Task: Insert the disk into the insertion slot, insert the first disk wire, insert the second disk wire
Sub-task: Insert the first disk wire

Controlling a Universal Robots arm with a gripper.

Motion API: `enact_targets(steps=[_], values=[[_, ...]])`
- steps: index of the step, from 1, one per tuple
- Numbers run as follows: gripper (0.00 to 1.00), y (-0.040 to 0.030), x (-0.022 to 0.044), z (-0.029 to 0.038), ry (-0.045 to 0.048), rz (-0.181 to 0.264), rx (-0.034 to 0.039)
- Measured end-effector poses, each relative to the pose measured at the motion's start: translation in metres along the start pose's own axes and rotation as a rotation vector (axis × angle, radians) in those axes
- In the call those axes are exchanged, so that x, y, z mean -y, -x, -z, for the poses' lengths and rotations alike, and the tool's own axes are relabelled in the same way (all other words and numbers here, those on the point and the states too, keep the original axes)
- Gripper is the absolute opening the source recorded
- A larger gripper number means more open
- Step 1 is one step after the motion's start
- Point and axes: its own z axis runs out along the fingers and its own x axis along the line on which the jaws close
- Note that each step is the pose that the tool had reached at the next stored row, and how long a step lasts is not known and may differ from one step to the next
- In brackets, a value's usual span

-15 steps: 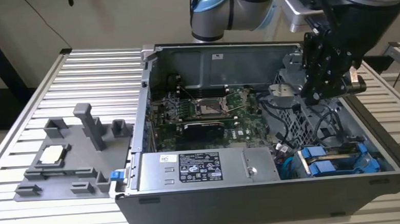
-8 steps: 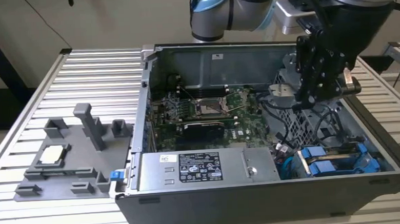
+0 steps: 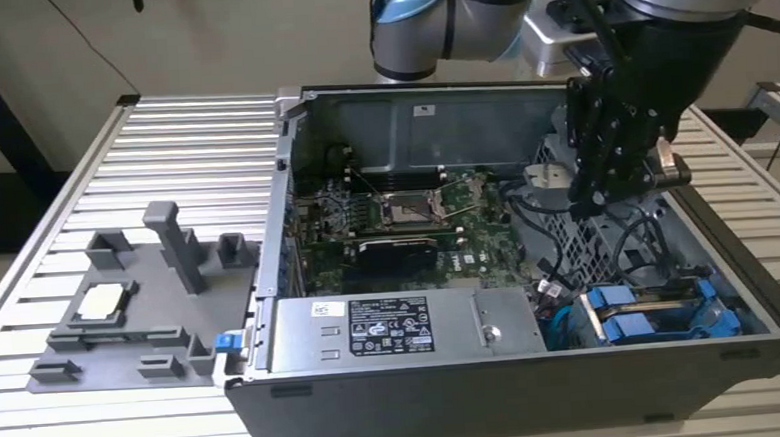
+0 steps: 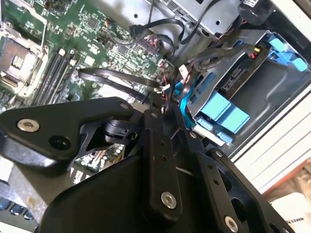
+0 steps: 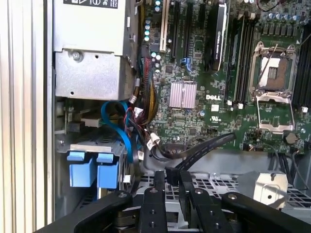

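The black metal gripper (image 5: pixel 172 175) hangs inside the open computer case (image 3: pixel 507 398). Its two slim fingers are drawn narrow, pinching the end plug of one flat black wire (image 5: pixel 209 145) that curves like a ribbon over the green circuit board (image 5: pixel 194 116). The disk (image 5: pixel 80 170) sits in the insertion slot (image 5: pixel 92 147), a bay of grey sheet metal in the case's corner, and shows two squared, bright blue plastic tabs side by side. Just beside them runs one thin blue ribbon cable (image 5: pixel 119 128). The board carries one finned silver heat sink (image 5: pixel 183 94) and one square metal socket (image 5: pixel 272 73). One boxy steel power supply (image 5: pixel 90 48) lies next to the slot.
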Motion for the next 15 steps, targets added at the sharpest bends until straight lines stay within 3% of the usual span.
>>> enact_targets(steps=[6,10,15], values=[[0.27,0.0019,-0.0086,-0.004,-0.0189,0.01,-0.009],[0.27,0.0032,-0.016,-0.0069,-0.0368,0.015,-0.0169],[0.27,0.0033,-0.0178,-0.007,-0.0398,0.018,-0.0192]])
